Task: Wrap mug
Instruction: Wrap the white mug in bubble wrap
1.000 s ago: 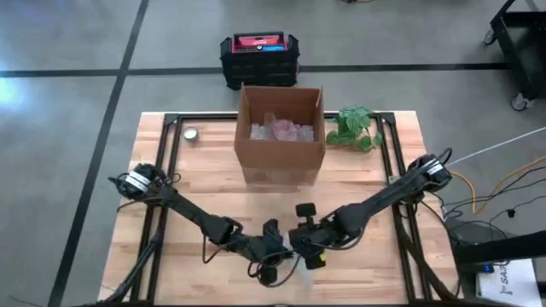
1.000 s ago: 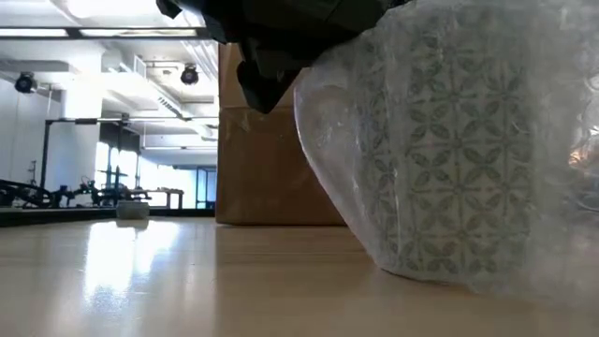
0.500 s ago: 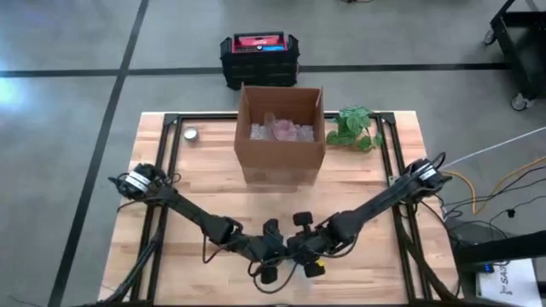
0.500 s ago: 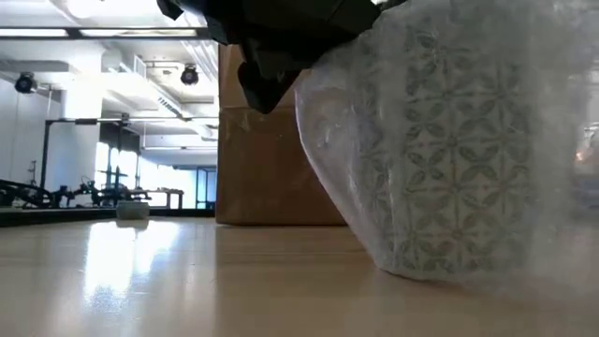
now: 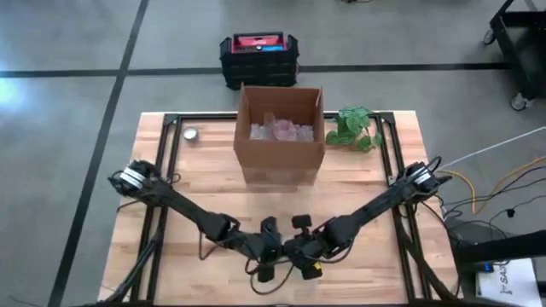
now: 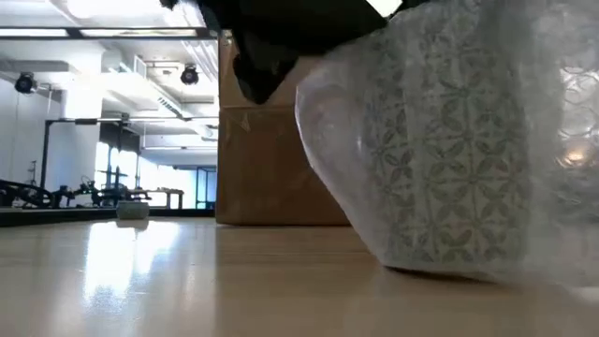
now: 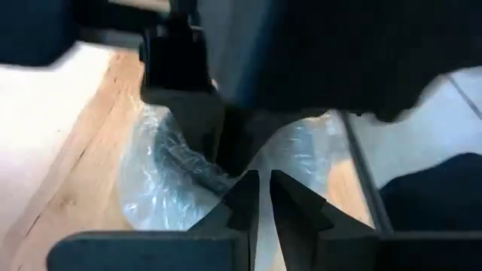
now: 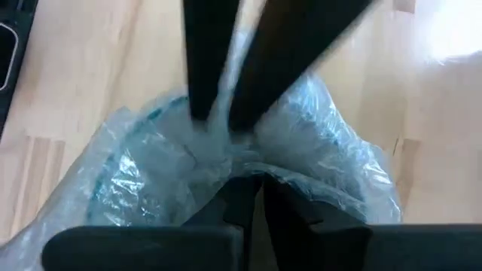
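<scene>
The mug [image 6: 449, 150], white with a green leaf pattern, stands near the table's front edge inside clear bubble wrap [image 8: 128, 181]. In the low view it fills the right half. Both grippers meet right above it. My left gripper [image 5: 271, 247] comes in from the left and my right gripper [image 5: 299, 249] from the right. Each is shut on the wrap bunched over the mug's top. In the left wrist view my left gripper [image 7: 263, 192] faces the right arm's fingers close ahead. In the right wrist view my right gripper [image 8: 254, 192] faces the left arm's fingers. My left gripper pinches gathered bubble wrap [image 7: 218, 177] above the mug between its two fingers, coming slanting down from the table's left. How many layers it has does not show. The wrapped mug rests on the table. My right gripper pinches a bunched fold of the bubble wrap [image 8: 248, 169] at the top of the bundle, slanting down from the table's right, tip to tip with the left fingers [image 8: 203, 68]. The wrap spreads loose around the mug below.
An open cardboard box [image 5: 280, 136] holding more bubble wrap stands at the table's far middle, behind the mug. A small plant [image 5: 354, 128] is to its right and a small round tin [image 5: 190, 133] at the far left. A black crate [image 5: 260, 55] sits on the floor beyond.
My right gripper has moved toward the table's left, over the mug and up against my left gripper. The bubble wrap on the mug's right side has shifted with it, and the mug stays on the table.
</scene>
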Available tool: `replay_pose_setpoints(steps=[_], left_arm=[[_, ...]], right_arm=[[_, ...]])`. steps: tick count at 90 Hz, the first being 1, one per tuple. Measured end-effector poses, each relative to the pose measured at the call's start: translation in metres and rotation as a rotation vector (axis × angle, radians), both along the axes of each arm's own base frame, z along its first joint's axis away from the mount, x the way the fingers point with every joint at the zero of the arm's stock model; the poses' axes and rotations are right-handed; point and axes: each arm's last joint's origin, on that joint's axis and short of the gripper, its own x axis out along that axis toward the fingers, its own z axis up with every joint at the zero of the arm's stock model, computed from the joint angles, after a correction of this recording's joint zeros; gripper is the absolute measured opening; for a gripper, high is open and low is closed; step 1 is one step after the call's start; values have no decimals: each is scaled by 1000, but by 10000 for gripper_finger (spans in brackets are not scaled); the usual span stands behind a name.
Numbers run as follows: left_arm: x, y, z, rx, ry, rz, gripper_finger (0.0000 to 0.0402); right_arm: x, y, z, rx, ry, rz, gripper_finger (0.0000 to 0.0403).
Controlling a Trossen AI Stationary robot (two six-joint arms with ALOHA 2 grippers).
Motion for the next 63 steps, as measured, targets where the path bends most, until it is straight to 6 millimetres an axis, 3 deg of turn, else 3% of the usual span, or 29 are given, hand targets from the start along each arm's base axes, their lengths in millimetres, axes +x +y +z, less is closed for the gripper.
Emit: replay_pose_setpoints(steps=[11, 23, 44, 63], left_arm=[[-16, 6, 21, 10, 37, 19, 23], [-24, 10, 20, 108, 60, 167, 22], [-4, 12, -23, 159, 83, 247, 22], [19, 3, -34, 95, -81, 140, 22]], right_arm=[[-1, 2, 0, 0, -1, 12, 18], [-1, 3, -1, -2, -5, 24, 18], [-1, 4, -1, -3, -8, 33, 18], [-1, 4, -1, -3, -10, 44, 18]])
